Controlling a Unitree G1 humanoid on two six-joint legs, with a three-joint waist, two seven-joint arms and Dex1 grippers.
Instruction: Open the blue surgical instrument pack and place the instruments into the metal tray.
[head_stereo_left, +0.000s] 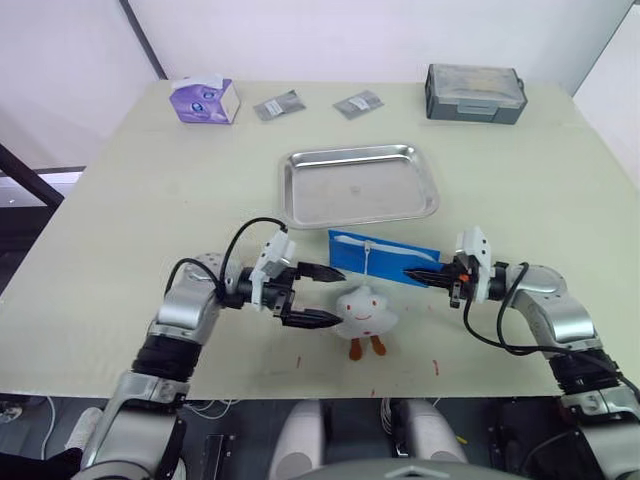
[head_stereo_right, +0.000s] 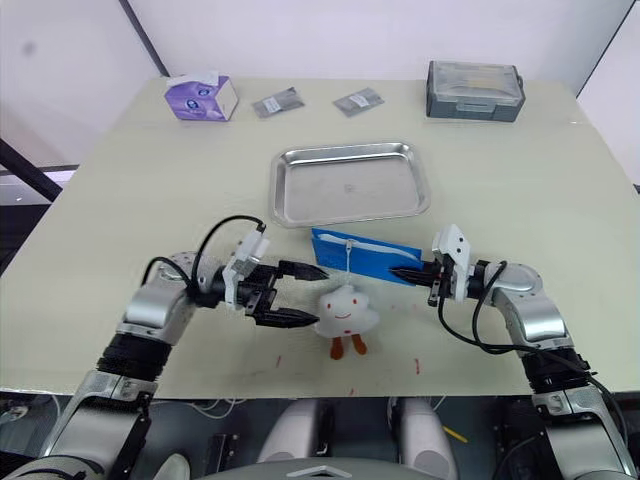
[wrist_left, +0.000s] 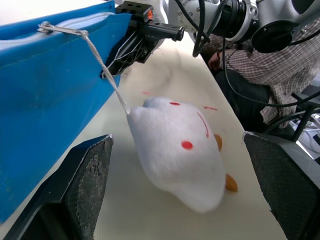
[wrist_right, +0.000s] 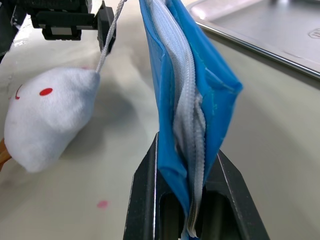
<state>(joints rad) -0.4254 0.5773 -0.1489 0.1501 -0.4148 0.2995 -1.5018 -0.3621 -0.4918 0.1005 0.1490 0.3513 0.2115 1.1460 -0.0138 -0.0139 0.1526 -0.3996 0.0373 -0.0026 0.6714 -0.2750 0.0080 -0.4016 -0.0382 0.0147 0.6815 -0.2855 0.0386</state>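
I see 1 blue surgical instrument pack (head_stereo_left: 385, 257) just before 1 metal tray (head_stereo_left: 358, 185); my right gripper (head_stereo_left: 412, 273) pinches its corner; my left gripper (head_stereo_left: 322, 295) gapes beside 1 plush charm (head_stereo_left: 365, 312); 2 foil packets (head_stereo_left: 278, 105).

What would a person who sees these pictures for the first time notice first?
Probably the blue surgical instrument pack, lying just in front of the empty metal tray; the right gripper has its jaws shut on the pack's zipped end. Next, the white plush toy tied by a string to the zip, lying near the table's front edge. The left gripper stands open beside the toy.
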